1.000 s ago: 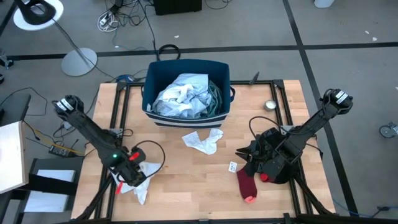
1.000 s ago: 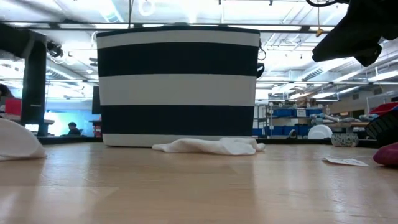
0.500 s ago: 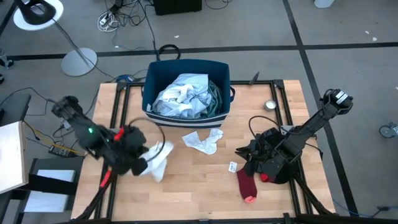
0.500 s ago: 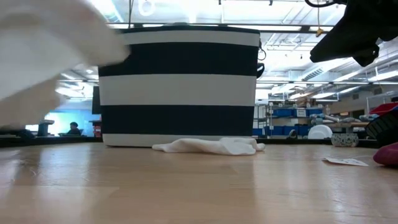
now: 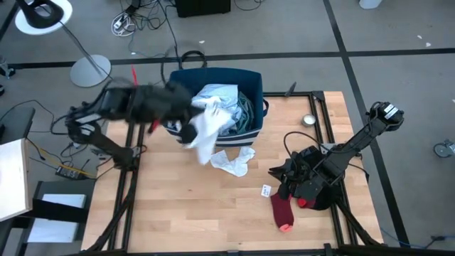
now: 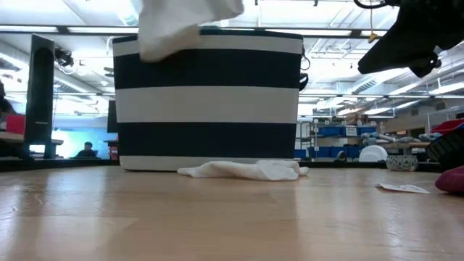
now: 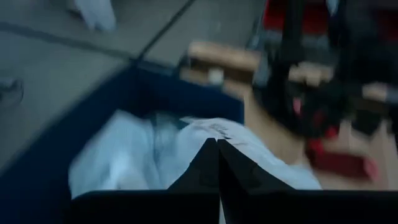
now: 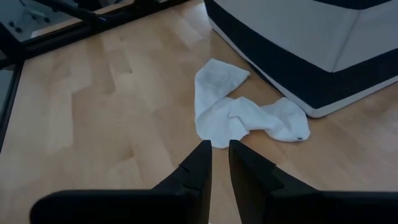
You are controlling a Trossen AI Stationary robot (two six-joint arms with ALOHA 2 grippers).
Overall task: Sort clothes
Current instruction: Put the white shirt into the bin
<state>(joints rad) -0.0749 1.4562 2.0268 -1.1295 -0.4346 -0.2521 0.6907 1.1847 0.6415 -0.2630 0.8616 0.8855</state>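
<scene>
My left gripper [image 5: 188, 129] is raised at the near left corner of the navy, white-striped bin [image 5: 253, 80] and is shut on a white garment [image 5: 207, 130]. The bin holds light blue and white clothes [image 5: 217, 107]. A white piece [image 5: 232, 161] lies flat on the table in front of the bin. My right gripper [image 8: 219, 152] hovers low at the right, pointing at that piece, with a narrow gap and nothing between its fingers. A dark red sock [image 5: 281, 210] lies near it. My left gripper has the white garment pinched between its shut fingers; cloth [image 7: 255, 158] shows on both sides of the fingertips. Which edge or how many layers, I cannot tell. The garment hangs slack below the gripper at the bin's top rim [image 6: 181, 25], clear of the table.
A small white tag [image 5: 265, 190] lies on the wood beside the red sock. A small round metal thing [image 5: 308, 120] sits at the far right. Black frame rails [image 5: 131, 142] run along the table's sides. Bare wood spans the near left [image 5: 178, 213].
My left gripper has risen from the table's near left and swung toward the far edge, up to the bin, tipping up toward level as it went. The white garment came with it, lifted clear off the table and now dangling at the bin's rim.
</scene>
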